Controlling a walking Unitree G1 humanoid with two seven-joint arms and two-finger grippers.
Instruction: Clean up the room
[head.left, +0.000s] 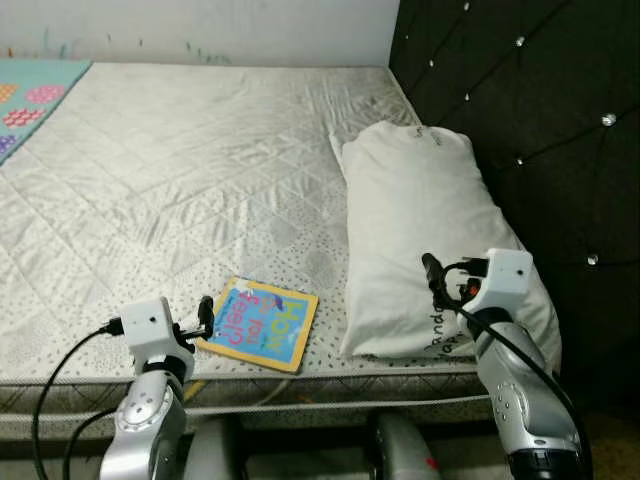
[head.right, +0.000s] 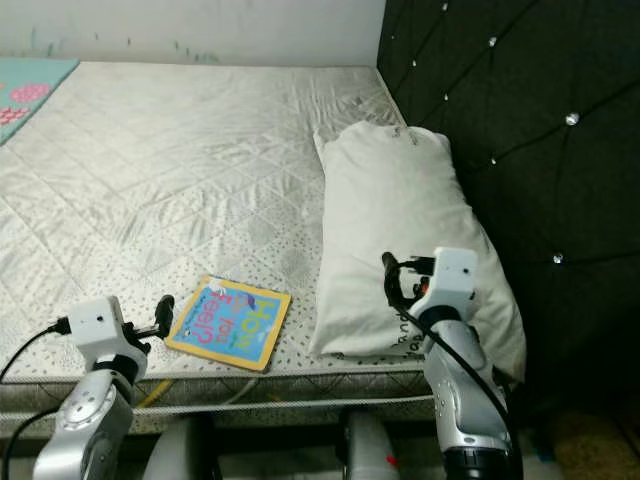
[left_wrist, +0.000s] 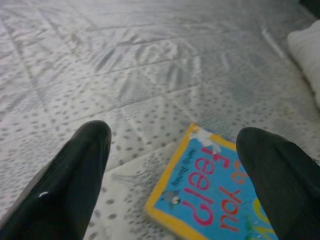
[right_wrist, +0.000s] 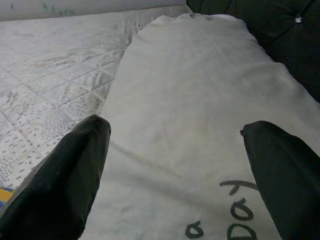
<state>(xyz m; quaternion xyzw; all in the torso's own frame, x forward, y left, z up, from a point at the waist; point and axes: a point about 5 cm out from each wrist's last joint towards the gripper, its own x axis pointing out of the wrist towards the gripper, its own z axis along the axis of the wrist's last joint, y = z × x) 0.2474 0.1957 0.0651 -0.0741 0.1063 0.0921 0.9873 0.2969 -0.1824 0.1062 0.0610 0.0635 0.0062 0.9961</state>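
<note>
Left gripper (left_wrist: 172, 165), fingers spread wide, hovers just short of the blue picture book (head.left: 258, 323) lying near the mattress (head.left: 180, 180) front edge, likely lining up a grasp; right gripper (right_wrist: 175, 170), equally wide, hangs over the pillow (head.left: 420, 220) beside the book.

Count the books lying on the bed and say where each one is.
1. A blue picture book with a yellow border lies flat near the mattress's front edge, between the left claw and the pillow.

Book (left_wrist: 215, 200) corner cut off
</note>
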